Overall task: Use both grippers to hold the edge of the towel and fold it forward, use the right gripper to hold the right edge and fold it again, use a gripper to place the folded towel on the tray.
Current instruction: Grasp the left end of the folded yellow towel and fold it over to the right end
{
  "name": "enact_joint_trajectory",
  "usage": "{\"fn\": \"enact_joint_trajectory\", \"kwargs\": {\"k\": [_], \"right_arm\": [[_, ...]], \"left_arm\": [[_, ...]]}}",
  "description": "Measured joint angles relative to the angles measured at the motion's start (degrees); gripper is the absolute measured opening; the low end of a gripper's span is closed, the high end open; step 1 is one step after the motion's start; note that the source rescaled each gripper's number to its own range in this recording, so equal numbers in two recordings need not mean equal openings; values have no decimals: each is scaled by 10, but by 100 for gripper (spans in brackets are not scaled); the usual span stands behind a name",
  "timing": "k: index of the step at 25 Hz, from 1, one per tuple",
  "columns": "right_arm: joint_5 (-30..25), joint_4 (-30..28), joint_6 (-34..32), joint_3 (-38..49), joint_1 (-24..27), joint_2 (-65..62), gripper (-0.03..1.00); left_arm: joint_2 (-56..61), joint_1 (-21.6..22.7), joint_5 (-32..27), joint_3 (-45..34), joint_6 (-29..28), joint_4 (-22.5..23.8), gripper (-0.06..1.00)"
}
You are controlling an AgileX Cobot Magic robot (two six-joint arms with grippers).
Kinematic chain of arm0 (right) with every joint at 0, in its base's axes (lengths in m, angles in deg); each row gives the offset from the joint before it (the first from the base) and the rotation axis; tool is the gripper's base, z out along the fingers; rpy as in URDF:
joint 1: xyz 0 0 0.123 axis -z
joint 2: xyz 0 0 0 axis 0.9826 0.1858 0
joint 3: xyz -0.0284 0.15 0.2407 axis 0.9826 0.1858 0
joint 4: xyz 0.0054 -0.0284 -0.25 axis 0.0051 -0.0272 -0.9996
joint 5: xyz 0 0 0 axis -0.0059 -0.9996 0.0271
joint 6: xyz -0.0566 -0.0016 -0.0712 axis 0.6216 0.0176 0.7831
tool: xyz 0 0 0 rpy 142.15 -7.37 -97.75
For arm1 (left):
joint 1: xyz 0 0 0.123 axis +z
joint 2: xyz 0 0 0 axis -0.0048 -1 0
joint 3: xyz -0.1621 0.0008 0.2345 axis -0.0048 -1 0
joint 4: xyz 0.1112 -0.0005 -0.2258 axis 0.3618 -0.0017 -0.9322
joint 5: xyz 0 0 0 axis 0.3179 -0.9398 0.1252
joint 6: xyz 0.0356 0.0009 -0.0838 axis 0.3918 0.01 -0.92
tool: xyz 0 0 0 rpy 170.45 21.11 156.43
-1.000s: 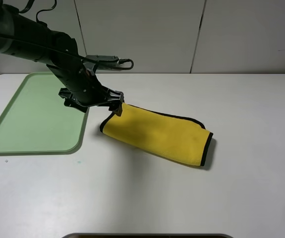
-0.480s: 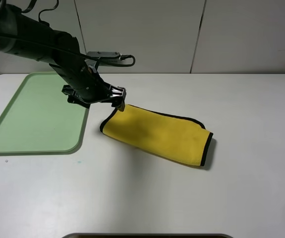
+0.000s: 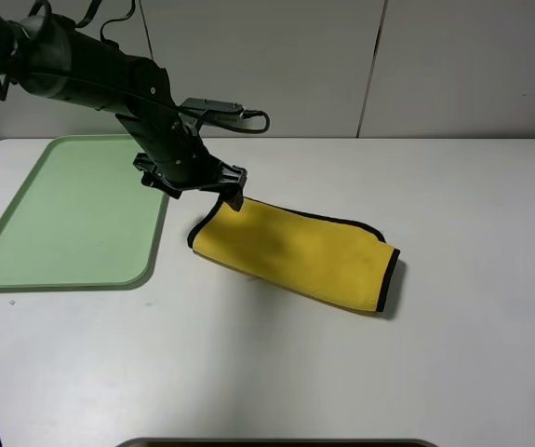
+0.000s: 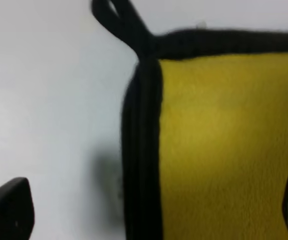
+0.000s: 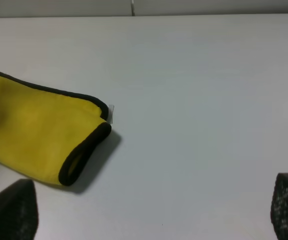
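The towel [image 3: 295, 251] is laid folded right of the tray [image 3: 25, 270]. Its far-left corner is overhung by the left gripper [image 3: 233, 198], jaws apart; the right gripper [image 5: 144, 212] is likewise spread.

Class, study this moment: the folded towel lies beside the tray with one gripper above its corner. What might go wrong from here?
1. The left gripper, open over the corner of the towel near the loop, may pinch only the loop or top layer of the stacked edge, so the fold opens on lifting.
2. Held by one end, the towel would hang and drag, and might land across the rim of the tray.
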Motion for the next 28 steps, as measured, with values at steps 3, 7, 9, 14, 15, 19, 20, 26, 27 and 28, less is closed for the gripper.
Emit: {"fn": "enact_joint_trajectory", "kwargs": {"k": [3, 7, 9, 14, 15, 19, 20, 26, 27, 28], "right_arm": [[0, 0, 0, 0, 0, 0, 100], [0, 0, 0, 0, 0, 0, 100], [0, 0, 0, 0, 0, 0, 100], [0, 0, 0, 0, 0, 0, 100], [0, 0, 0, 0, 0, 0, 100], [0, 0, 0, 0, 0, 0, 100], [0, 0, 0, 0, 0, 0, 100], [0, 0, 0, 0, 0, 0, 100], [0, 0, 0, 0, 0, 0, 100], [0, 0, 0, 0, 0, 0, 100]], "left_arm": [[-16, 0, 0, 0, 46, -41, 100], [-36, 0, 1, 2, 98, -90, 100], [-50, 0, 1, 5, 106, -98, 100], [-63, 0, 3, 12, 111, -101, 100], [-63, 0, 4, 13, 112, -101, 100], [-65, 0, 12, 14, 112, -101, 97], [-65, 0, 13, 14, 112, -101, 94], [-67, 0, 17, 14, 113, -103, 64], [-67, 0, 17, 14, 113, -104, 57], [-68, 0, 17, 14, 113, -105, 50]]}}
